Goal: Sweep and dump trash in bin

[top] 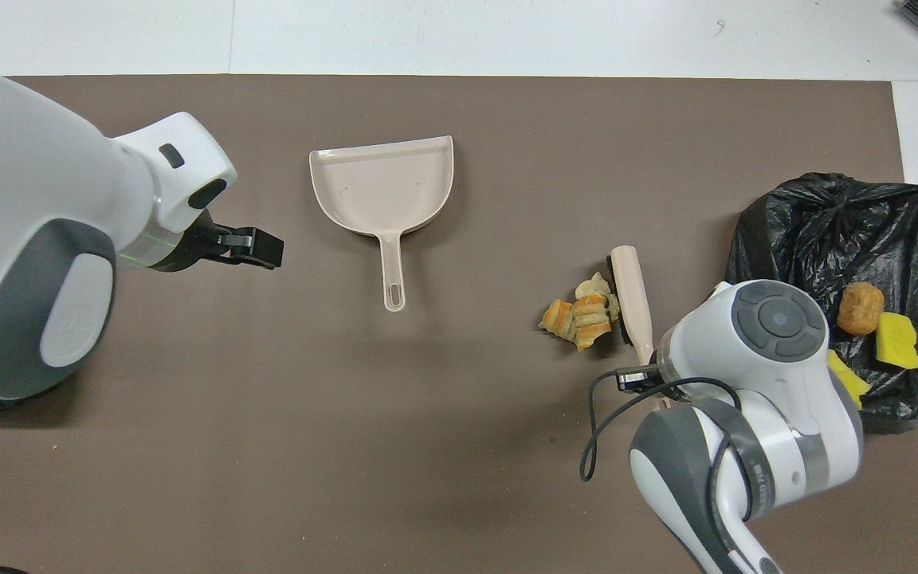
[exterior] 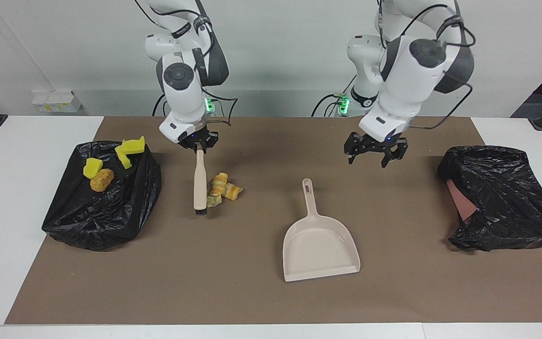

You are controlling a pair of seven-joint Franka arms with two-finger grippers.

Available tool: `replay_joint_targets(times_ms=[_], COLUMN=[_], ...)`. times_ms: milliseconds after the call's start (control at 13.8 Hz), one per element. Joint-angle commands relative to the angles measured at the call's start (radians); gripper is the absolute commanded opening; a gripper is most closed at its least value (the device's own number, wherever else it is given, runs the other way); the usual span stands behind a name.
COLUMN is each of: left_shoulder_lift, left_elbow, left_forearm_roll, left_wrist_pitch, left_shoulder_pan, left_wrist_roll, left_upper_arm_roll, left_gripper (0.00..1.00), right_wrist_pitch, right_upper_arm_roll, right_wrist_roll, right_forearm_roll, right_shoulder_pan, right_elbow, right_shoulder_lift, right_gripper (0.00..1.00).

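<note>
The right gripper (exterior: 199, 142), in the upper left-centre of the facing view, is clamped on the top of the beige brush (exterior: 199, 183), which slants down toward the facing camera with its black bristles down on the brown mat (exterior: 252, 292). The pale golden pastry chunks (exterior: 223, 189) lie in a small heap on the mat right against the brush head, on the side toward the beige dustpan (exterior: 320, 249); whether the bristles actually touch them is hard to make out.

The dustpan lies flat at the lower centre of the facing view, its handle pointing up the frame toward the robots. The left gripper (exterior: 375, 150) hangs in the air at upper right-centre, over bare mat up and to the right of the handle tip, fingers spread wide and holding nothing.

At the left of the facing view a crumpled black bag (exterior: 97, 212) carries the remaining trash on top: yellow sponge bits (exterior: 93, 166), one green-backed (exterior: 130, 149), and an orange-brown lump (exterior: 101, 180). At the right edge sits a black-lined bin (exterior: 501, 197), a pink patch showing.
</note>
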Motion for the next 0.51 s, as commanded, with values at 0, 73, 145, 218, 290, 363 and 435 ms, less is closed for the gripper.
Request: replay_joint_targets(times_ms=[0, 73, 145, 218, 290, 363, 435], left_shoulder_lift=[0.086, 0.109, 0.135, 0.157, 0.16, 0.169, 0.179], left_elbow=[-0.002, -0.002, -0.004, -0.014, -0.036, -0.056, -0.067], left_forearm_roll=[0.074, 0.075, 0.077, 0.081, 0.083, 0.084, 0.087], left_wrist_pitch=[0.105, 0.141, 0.176, 0.216, 0.259, 0.295, 0.323], left_shoulder_pan=[-0.084, -0.093, -0.119, -0.142, -0.149, -0.159, -0.173], left_wrist_roll=[-0.133, -0.179, -0.231, -0.27, -0.294, -0.316, -0.34], left_upper_arm_roll=[0.014, 0.012, 0.012, 0.014, 0.014, 0.014, 0.014], left_gripper=[1.0, 1.0, 1.0, 1.0, 1.0, 1.0, 1.0], right_wrist_pitch=[-0.017, -0.015, -0.006, 0.003, 0.005, 0.006, 0.008], right_upper_arm_roll=[0.002, 0.002, 0.002, 0.002, 0.002, 0.004, 0.004], right_wrist_roll=[-0.055, -0.056, -0.057, -0.068, -0.077, -0.077, -0.079], right_forearm_roll=[-0.048, -0.06, -0.062, -0.07, -0.073, -0.073, -0.073], right_shoulder_pan=[-0.026, -0.027, -0.029, -0.036, -0.039, -0.039, -0.039], right_elbow=[-0.005, -0.014, -0.027, -0.034, -0.034, -0.034, -0.034], right_shoulder_lift=[-0.026, -0.028, -0.027, -0.027, -0.027, -0.027, -0.027], right_gripper=[0.0, 0.0, 0.0, 0.0, 0.0, 0.0, 0.0])
